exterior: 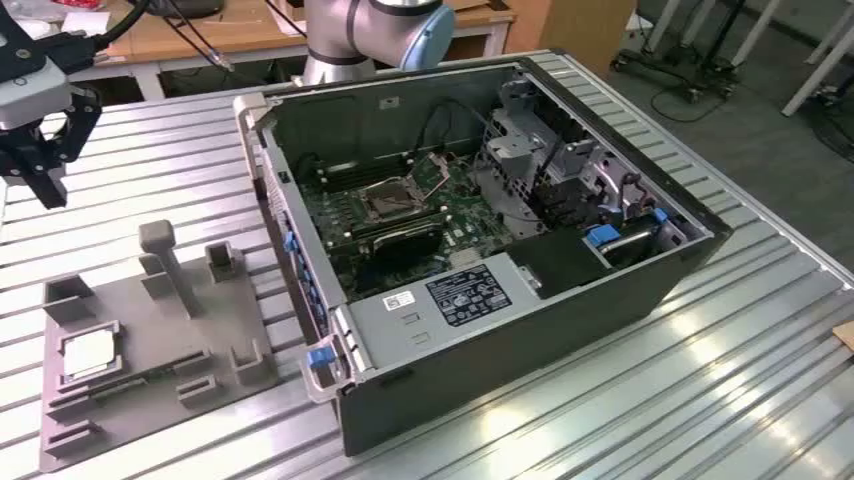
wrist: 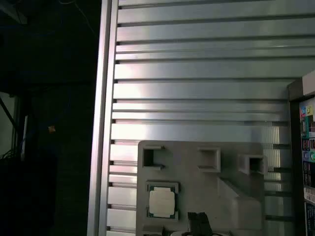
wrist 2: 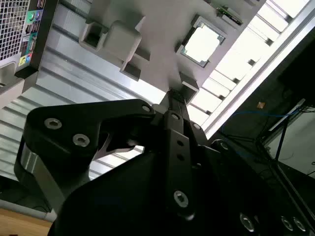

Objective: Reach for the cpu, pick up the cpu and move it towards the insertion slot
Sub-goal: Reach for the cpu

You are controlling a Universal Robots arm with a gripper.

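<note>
The cpu (exterior: 87, 352) is a small pale square chip lying in a recess of a grey fixture plate (exterior: 147, 405) on the exterior view's left. Both wrist views show it from above, cpu (wrist 2: 203, 44) and cpu (wrist: 162, 202). My gripper (exterior: 51, 195) hangs well above the table, beyond the plate's far end and apart from the chip. Its black fingers meet in a point with nothing between them, seen as gripper (wrist 2: 172, 96) and gripper (wrist: 199, 223). The insertion slot (exterior: 396, 197) is a shiny-framed square socket on the board inside the open computer case (exterior: 534, 300).
The fixture plate carries upright grey posts (exterior: 167, 265) and a green circuit strip (exterior: 134, 375) beside the chip. The ribbed metal table (exterior: 747, 380) ends at an edge (wrist: 103, 123) close to the plate. The arm's base (exterior: 360, 40) stands behind the case.
</note>
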